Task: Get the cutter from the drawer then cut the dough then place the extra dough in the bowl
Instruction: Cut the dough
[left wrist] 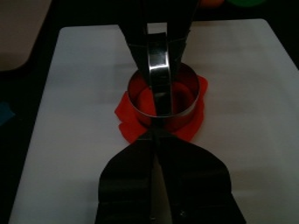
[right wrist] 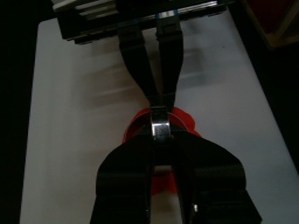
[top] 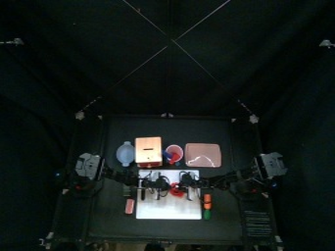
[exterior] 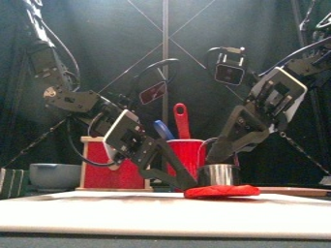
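Observation:
A flat red dough (left wrist: pixel 184 112) lies on the white cutting board (left wrist: pixel 82 79). The round metal cutter (left wrist: pixel 163 87) stands on the dough, and my right gripper (right wrist: pixel 158 131) is shut on its upper part. From the opposite side, my left gripper (left wrist: pixel 155 138) reaches in with its jaws closed to a point on the near edge of the dough. In the front view the cutter (exterior: pixel 220 174) sits on the dough (exterior: pixel 223 192), with the right gripper (exterior: pixel 223 155) above it and the left gripper (exterior: pixel 168 180) low beside it.
Behind the board (top: pixel 170 224) stand the blue-grey bowl (top: pixel 125 153), the wooden box with its red drawer front (top: pixel 148 150), the red cup (exterior: pixel 185 155) holding a blue and a red knife, and the pink tray (top: pixel 203 154).

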You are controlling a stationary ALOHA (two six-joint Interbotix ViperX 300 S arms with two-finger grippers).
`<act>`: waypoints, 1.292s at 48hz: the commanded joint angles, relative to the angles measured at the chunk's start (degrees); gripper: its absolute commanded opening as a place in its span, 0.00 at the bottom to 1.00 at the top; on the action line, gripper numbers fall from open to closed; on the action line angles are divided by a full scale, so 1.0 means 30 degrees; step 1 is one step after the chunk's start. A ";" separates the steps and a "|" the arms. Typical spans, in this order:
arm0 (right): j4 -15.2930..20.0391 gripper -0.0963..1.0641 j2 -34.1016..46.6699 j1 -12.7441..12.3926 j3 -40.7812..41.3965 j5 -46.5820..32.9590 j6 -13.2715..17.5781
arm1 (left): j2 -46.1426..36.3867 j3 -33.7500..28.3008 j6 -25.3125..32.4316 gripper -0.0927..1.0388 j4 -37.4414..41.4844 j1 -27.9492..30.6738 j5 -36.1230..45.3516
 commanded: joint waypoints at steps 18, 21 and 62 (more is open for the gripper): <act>-0.0029 0.56 -0.0967 -0.0645 -0.0352 -0.0029 -0.0117 | -0.0234 -0.0352 -0.0029 0.51 0.0029 0.0059 0.0791; -0.0029 0.56 -0.1113 -0.0674 -0.0352 -0.0059 -0.0117 | -0.0234 -0.0381 -0.0029 0.51 0.0029 0.0059 0.0762; -0.0586 0.55 -0.5303 -0.2344 0.1641 -0.0762 -0.0146 | -0.0293 -0.0322 -0.0029 0.51 0.0029 0.0059 0.0791</act>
